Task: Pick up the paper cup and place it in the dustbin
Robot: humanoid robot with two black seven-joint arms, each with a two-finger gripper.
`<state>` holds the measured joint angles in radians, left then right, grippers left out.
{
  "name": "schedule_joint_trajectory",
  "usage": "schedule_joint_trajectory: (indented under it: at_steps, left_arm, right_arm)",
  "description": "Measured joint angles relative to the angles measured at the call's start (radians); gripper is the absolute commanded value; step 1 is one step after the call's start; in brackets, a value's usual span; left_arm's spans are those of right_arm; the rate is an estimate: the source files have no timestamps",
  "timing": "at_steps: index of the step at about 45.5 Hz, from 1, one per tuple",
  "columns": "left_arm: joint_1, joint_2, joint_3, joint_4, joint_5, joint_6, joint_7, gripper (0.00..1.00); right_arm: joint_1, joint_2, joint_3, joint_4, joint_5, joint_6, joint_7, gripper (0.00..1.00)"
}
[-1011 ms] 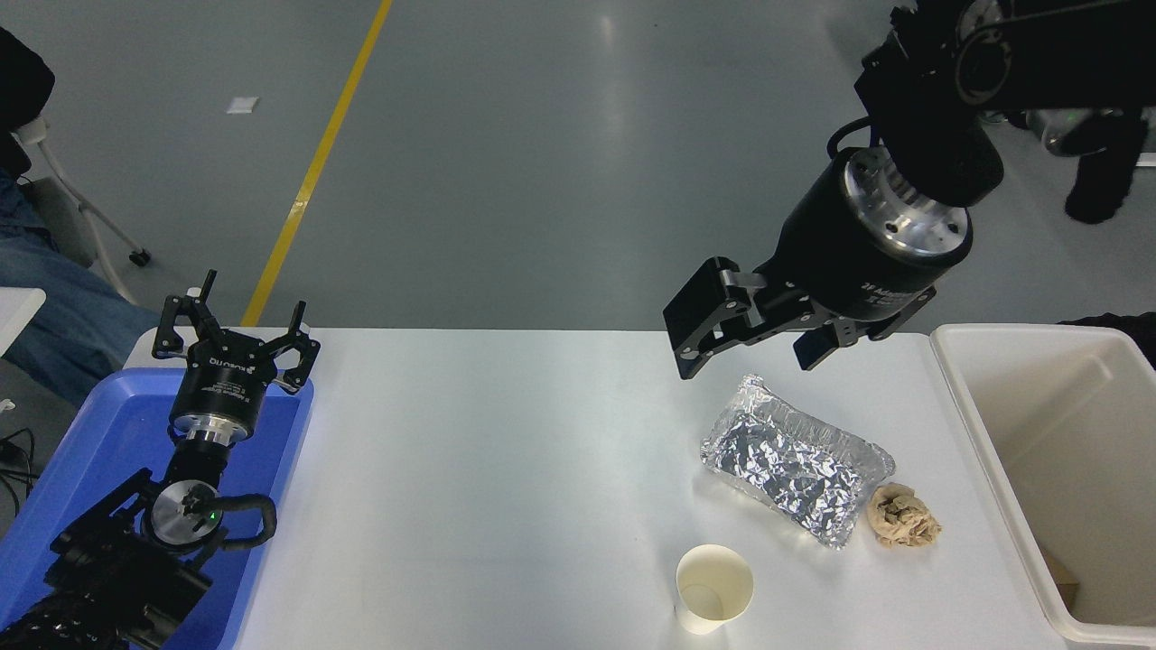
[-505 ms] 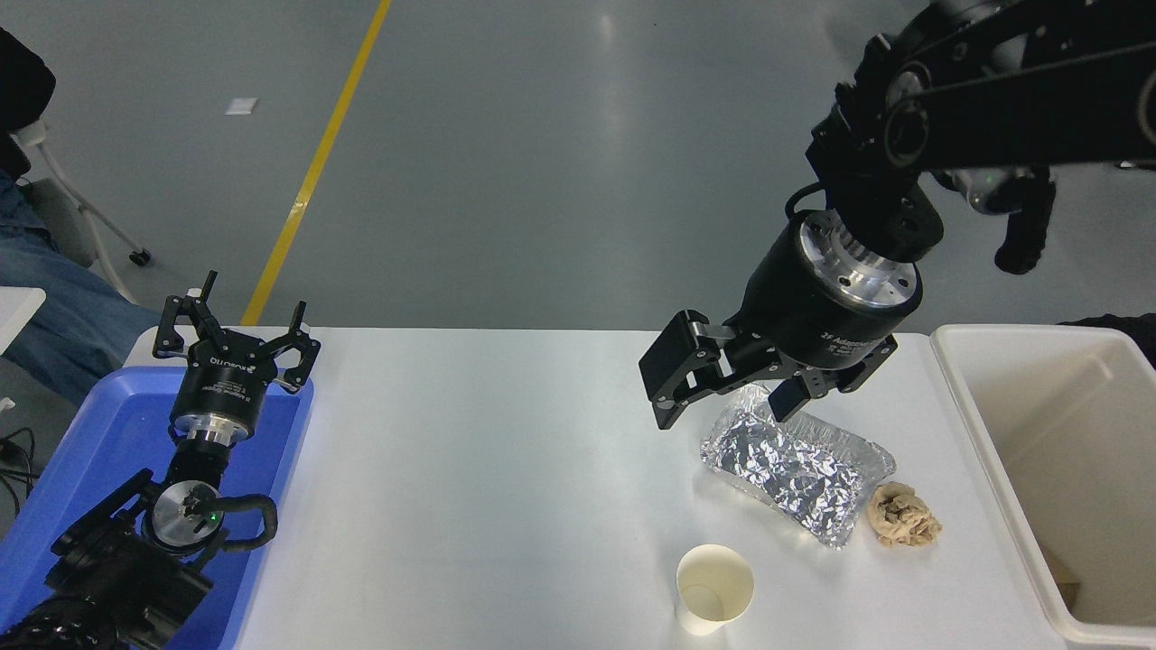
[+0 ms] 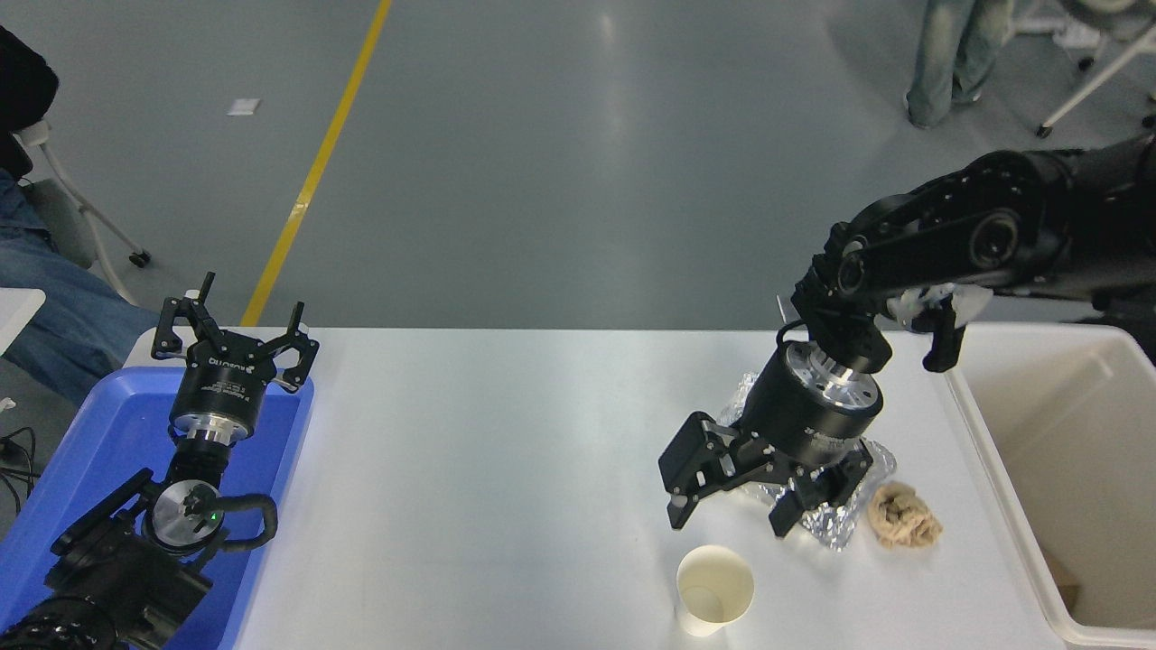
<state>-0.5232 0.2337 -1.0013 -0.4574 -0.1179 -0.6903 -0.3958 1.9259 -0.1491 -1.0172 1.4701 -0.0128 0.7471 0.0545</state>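
The paper cup (image 3: 714, 589) stands upright near the table's front edge, off-white with a cream inside. The dustbin (image 3: 984, 451), a large cream-white tub, stands at the table's right end. My right gripper (image 3: 730, 515) is open and empty, pointing down, well above and behind the cup, with its fingers spread either side of the cup's far rim line. It hangs in front of the foil container. My left gripper (image 3: 235, 334) is open, parked over the blue tray at the lower left.
A crumpled foil container (image 3: 862, 456) lies behind the cup, largely hidden by my right gripper. A crumpled brown paper ball (image 3: 903, 515) lies to its right, near the dustbin. A blue tray (image 3: 108, 433) sits at the left edge. A person's legs show at the top right.
My right arm has come down and toward the table's front, from high above the foil container, but is still well above the cup. The gripper has stayed open. The left arm has not moved.
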Motion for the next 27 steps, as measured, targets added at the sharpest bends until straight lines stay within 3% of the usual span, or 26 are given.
schedule_joint_trajectory:
  at_steps: [17,22,24,27]
  left_arm:
    - [0.000,0.001,0.001,0.000,0.000,0.000,0.000,1.00]
    - [0.000,0.001,0.001,0.000,0.000,0.000,0.000,1.00]
    - [0.000,0.001,0.001,0.000,0.000,0.000,0.000,1.00]
    - [0.000,0.001,0.001,0.000,0.000,0.000,0.000,1.00]
  right_arm:
    - [-0.310,-0.048,0.091,-0.150,-0.231,-0.169,0.002,1.00]
    - [-0.376,-0.058,0.107,-0.191,-0.289,-0.195,0.002,0.95]
    - [-0.403,-0.063,0.114,-0.207,-0.312,-0.203,0.002,0.82]
    - [-0.435,-0.071,0.126,-0.226,-0.338,-0.212,0.002,0.50]
